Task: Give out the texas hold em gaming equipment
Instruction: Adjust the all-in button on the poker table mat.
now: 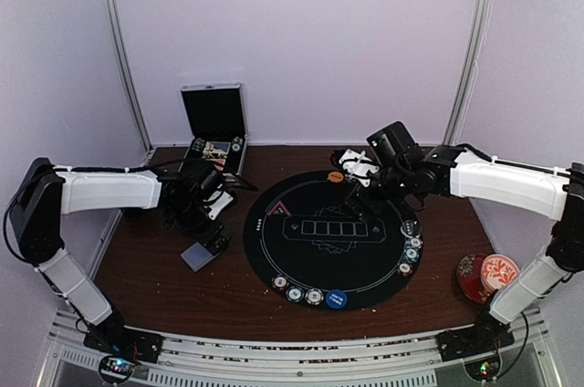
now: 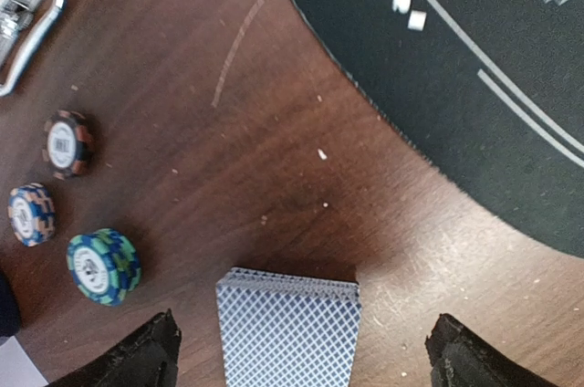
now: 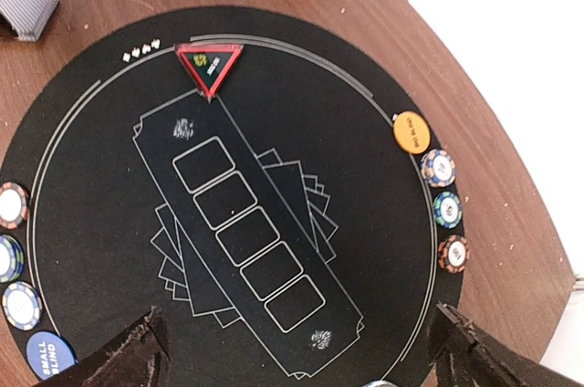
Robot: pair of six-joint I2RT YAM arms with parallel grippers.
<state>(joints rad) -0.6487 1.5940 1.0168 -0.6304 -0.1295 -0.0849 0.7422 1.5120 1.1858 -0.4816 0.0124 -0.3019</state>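
Note:
A grey-blue-backed deck of playing cards [image 2: 287, 332] lies on the brown table left of the round black mat [image 1: 328, 264]. My left gripper [image 2: 306, 352] is open and straddles the deck, both fingers clear of it. Three poker chips [image 2: 103, 266] stand loose beside it. My right gripper [image 3: 301, 360] hangs open over the mat's printed card boxes, holding nothing. On the mat sit a red triangle marker [image 3: 209, 65], an orange disc [image 3: 411, 131] with three chips [image 3: 447, 209] after it, and a blue disc [image 3: 50, 355] beside three more chips [image 3: 20, 305].
An open metal case [image 1: 214, 131] stands at the back left, its latch [image 2: 27, 13] near the loose chips. A red floral cup and saucer [image 1: 484, 276] sit at the front right. More chips [image 1: 411, 255] line the mat's right rim.

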